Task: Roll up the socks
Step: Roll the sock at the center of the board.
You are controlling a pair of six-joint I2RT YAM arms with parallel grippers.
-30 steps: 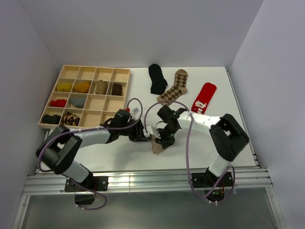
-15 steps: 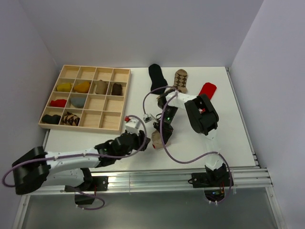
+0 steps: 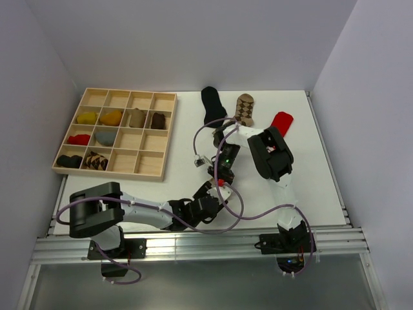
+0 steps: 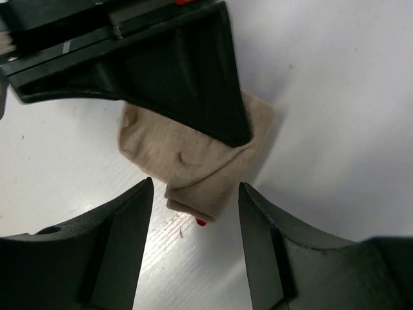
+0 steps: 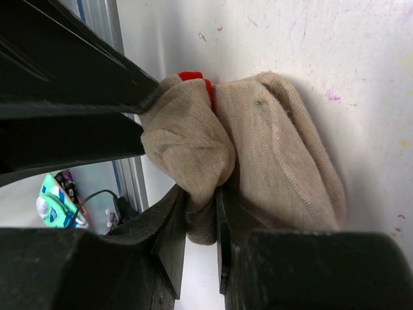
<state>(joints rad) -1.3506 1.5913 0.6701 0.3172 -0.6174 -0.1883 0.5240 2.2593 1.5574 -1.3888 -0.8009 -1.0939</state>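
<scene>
**A:** Where is the tan sock [image 4: 193, 158] lying, and which way is it pointing?

**B:** It is lying on the counter [image 3: 316, 129], low in the middle of the overhead view, folded into a short bundle. In the right wrist view it is running roughly top to bottom, with its red patch facing the top of the frame. In the left wrist view the top fold is slanting from upper right to lower left, and a red-tipped corner is pointing at the bottom edge.

**A:** What is getting hidden?

**B:** From overhead both claws are covering nearly the whole bundle, so only a sliver of tan is showing. In the left wrist view a dark finger is covering its upper part. The right arm is also crossing the near ends of the argyle sock [image 3: 244, 108] and the red sock [image 3: 280, 121] at upper centre. The black sock [image 3: 211, 103] is lying beside them. The tray [image 3: 129, 92] at upper left is holding small bundles that are too small to make out in detail.

**A:** And the claws?

**B:** The right claw [image 5: 201, 223] is pinching a hanging fold of the tan sock, with its fingers almost together. The left claw [image 4: 195, 190] is standing with its jaws apart and gripping nothing. The sock's corner is reaching in between its tips.
</scene>
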